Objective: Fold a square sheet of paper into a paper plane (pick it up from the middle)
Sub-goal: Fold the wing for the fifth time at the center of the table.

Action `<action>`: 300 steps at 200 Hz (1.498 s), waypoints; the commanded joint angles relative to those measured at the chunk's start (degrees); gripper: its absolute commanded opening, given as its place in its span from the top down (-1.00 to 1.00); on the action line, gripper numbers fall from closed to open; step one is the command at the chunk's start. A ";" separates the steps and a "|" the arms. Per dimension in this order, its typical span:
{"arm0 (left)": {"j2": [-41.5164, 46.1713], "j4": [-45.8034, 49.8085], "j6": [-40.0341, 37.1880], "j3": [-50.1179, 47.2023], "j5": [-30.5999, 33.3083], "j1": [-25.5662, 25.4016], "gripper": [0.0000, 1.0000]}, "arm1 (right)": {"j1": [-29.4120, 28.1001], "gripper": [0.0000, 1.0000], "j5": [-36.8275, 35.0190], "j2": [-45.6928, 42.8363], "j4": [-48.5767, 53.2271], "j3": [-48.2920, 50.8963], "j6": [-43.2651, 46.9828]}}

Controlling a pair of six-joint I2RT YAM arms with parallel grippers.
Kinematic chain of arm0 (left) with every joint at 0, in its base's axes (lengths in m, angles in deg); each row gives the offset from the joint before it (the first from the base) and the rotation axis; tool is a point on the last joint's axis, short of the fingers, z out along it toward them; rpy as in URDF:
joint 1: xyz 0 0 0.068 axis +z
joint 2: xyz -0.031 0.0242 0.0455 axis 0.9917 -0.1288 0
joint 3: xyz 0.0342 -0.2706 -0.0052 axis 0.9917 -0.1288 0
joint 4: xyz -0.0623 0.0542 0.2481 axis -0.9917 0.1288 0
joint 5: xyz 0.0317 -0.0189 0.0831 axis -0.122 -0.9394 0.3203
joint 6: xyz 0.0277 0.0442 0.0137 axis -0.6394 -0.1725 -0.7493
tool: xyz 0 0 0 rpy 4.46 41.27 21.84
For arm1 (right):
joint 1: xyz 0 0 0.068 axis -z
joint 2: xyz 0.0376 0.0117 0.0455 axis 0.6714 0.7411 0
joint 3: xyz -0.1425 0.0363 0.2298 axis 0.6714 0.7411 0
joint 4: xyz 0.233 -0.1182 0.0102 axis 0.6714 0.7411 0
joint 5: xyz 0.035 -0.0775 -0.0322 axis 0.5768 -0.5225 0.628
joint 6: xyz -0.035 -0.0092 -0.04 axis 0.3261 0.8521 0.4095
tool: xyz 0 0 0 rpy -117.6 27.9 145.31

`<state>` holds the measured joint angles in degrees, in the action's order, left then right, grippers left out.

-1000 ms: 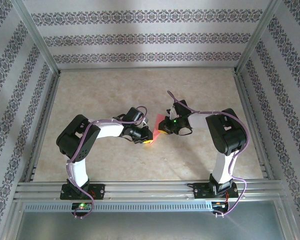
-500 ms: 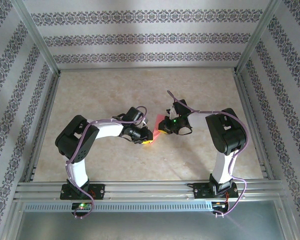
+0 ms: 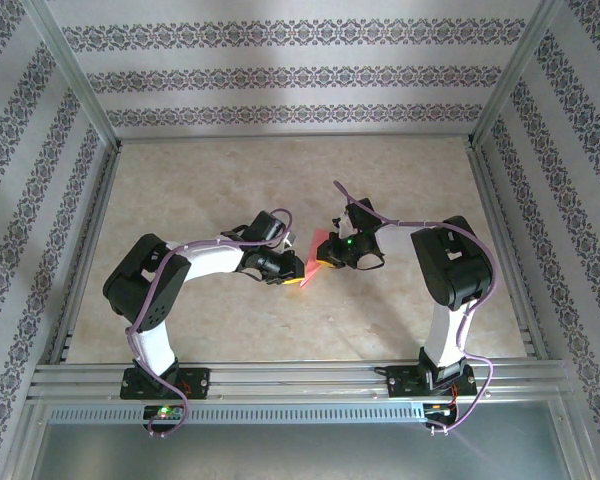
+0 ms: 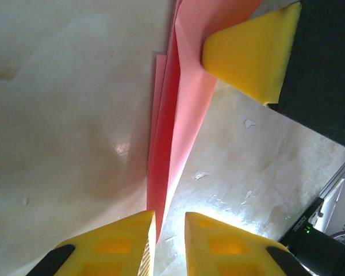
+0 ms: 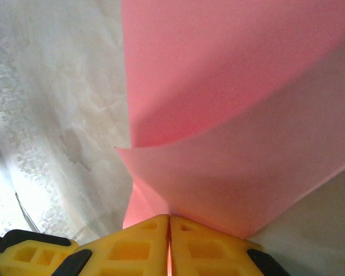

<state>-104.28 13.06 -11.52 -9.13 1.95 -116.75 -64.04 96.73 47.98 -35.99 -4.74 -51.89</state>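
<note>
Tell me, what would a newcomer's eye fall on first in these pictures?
The thin pink-red folded sheet of paper, at the centre of the top view, stands out first. The right gripper has its yellow jaws shut on it, while the left gripper has its jaws slightly apart at the paper's edge.

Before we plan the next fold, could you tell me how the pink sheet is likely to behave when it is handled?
Probably floppy: the pink sheet bows and curls beyond the right gripper, which is shut on it. It is likely light, since its edges look thin in the left wrist view. The layered folds there suggest it keeps creases.
</note>
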 commanded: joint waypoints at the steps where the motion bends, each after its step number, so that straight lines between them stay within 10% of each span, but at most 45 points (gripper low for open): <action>1: -1.19 1.33 -1.69 1.37 0.44 -0.48 0.59 | 0.07 0.74 -6.41 4.63 2.50 0.98 1.14; 180: -4.29 2.15 -3.01 2.85 -0.88 -2.33 0.85 | 0.07 0.75 -6.36 5.16 2.65 0.94 0.84; 258: 2.00 14.35 -7.99 7.83 9.76 -2.32 0.53 | 0.15 0.75 -6.65 5.24 2.84 0.89 0.84; 300: 1.17 2.33 -3.10 6.46 5.69 -2.84 0.61 | 0.25 0.75 -6.66 5.40 2.90 1.07 0.84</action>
<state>-102.80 21.76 -16.72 -2.27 8.99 -118.61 -64.04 96.91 48.29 -35.31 -5.20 -51.87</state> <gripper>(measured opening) 0.209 0.123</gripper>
